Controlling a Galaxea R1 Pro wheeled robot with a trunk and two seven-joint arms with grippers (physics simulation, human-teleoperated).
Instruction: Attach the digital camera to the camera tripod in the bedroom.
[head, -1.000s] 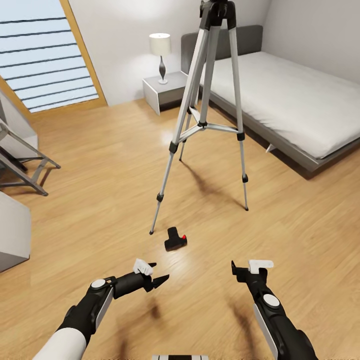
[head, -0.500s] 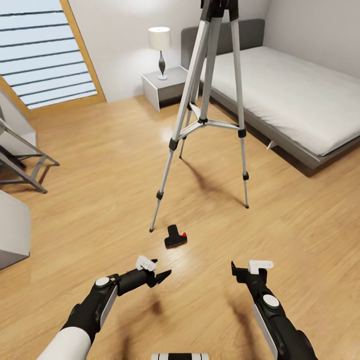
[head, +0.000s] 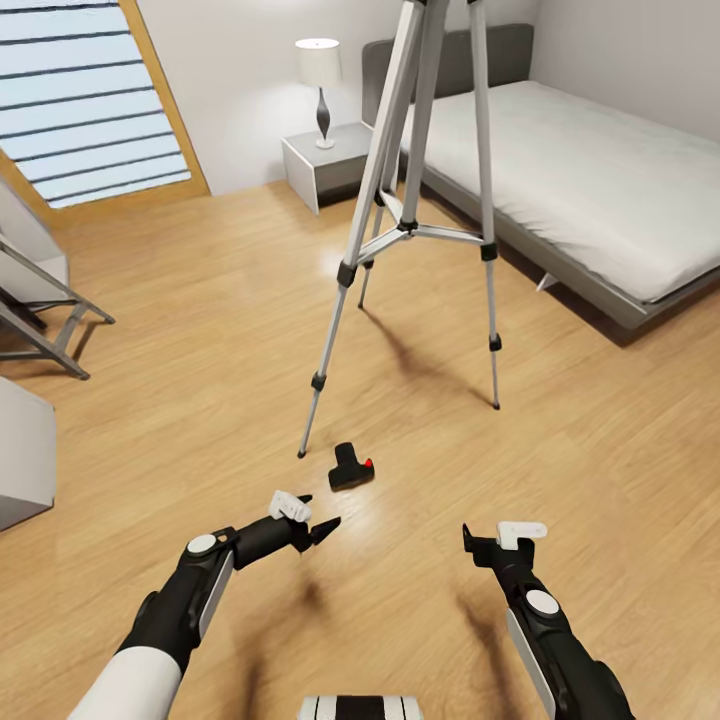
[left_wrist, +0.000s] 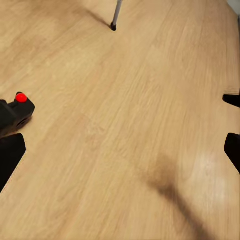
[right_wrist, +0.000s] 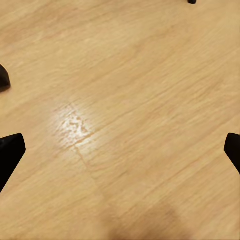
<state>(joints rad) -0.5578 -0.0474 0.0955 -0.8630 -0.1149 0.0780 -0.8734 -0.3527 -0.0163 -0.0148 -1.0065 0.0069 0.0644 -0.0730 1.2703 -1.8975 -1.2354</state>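
The digital camera (head: 350, 467) lies on the bedroom's wood floor (head: 200, 330), small and black with a red button, just past one foot of the camera tripod (head: 405, 225). The tripod stands upright on three silver legs, its head cut off by the frame's top. My left gripper (head: 320, 510) hovers open a short way in front of the camera and a little to its left. In the left wrist view the camera (left_wrist: 12, 112) sits close beside one fingertip (left_wrist: 10, 155). My right gripper (head: 503, 532) is open above bare floor, to the camera's right.
A grey bed (head: 600, 190) fills the back right. A nightstand (head: 325, 165) with a lamp (head: 319, 85) stands beside it. A blinds-covered window (head: 90, 110) is at the back left, a metal frame (head: 45, 320) and a white unit (head: 20, 450) at the left.
The head view has shifted, so the tripod's head has left the top of the frame. My left gripper has edged closer to the camera. The right arm has held still.
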